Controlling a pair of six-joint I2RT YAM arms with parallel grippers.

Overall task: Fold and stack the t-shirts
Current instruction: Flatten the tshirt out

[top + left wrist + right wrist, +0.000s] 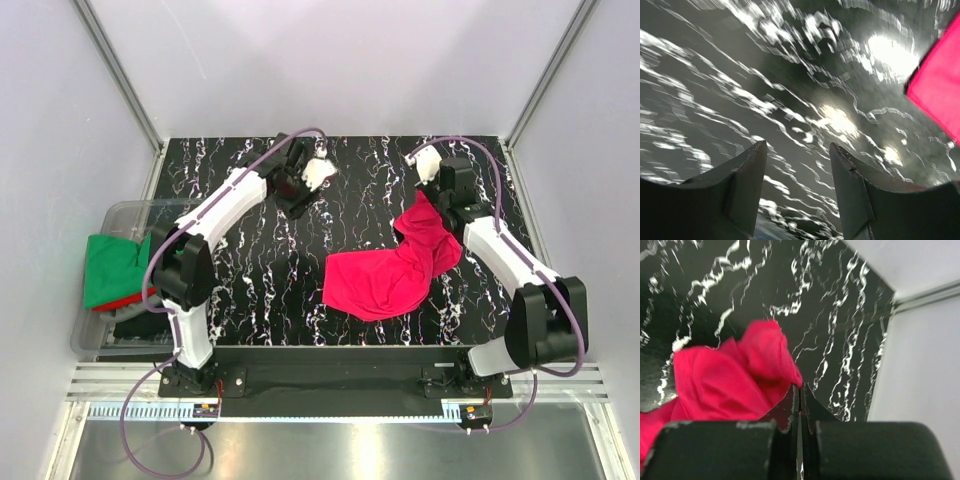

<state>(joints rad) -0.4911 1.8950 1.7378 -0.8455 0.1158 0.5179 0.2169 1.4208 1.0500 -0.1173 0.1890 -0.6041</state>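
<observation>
One crimson shirt: right hand pinches its far corner; left hand, spread and empty, sits well left of it.

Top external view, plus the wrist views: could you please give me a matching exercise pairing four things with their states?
1 crimson t-shirt
2 green t-shirt
3 left gripper
4 right gripper

A jaws apart, empty
B in the clear bin
C jaws shut on crimson cloth
D on the table, one end lifted

Pairs: 1-D, 2-B, 3-A, 4-C
</observation>
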